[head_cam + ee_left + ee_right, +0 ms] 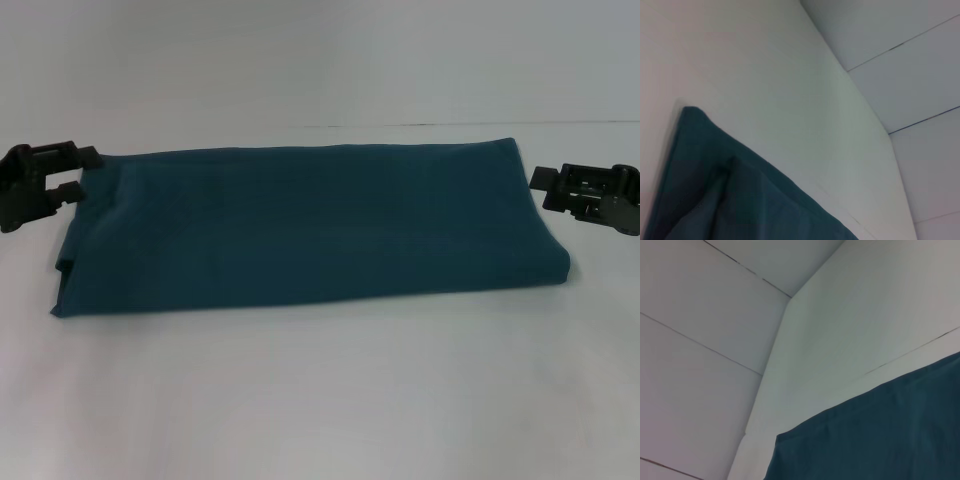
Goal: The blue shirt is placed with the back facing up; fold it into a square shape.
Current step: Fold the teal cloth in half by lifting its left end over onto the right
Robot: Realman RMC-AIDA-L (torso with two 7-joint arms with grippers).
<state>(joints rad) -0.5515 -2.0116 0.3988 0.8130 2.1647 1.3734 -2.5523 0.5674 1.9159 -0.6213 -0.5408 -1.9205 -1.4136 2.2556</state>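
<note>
White table point(320, 400) fills the part of the head view closest to the camera, and it is also the biggest thing, bare in front and running back to a pale wall point(320, 50). On the middle of the table lies the shirt point(300, 225), folded into a long band that goes from left to right, with its plain teal side up and no lettering to see. Its near edge is a smooth fold, its right end is neat and slightly rounded, and at its left end the layers are a little uneven, with a small flap showing at the near corner. In the left wrist view a corner of the shirt point(740, 200) rests on the table with layers overlapping, and in the right wrist view another corner point(880, 435) lies flat on the white surface. At the far left corner of the band is the left gripper point(78, 172), well above the table; its two fingers stand a small gap apart, over the edge of the cloth, and they do not pinch it. At the right end is the right gripper point(540, 178), just beside the shirt but not touching it, holding nothing; whether its fingers are apart I cannot tell.
</note>
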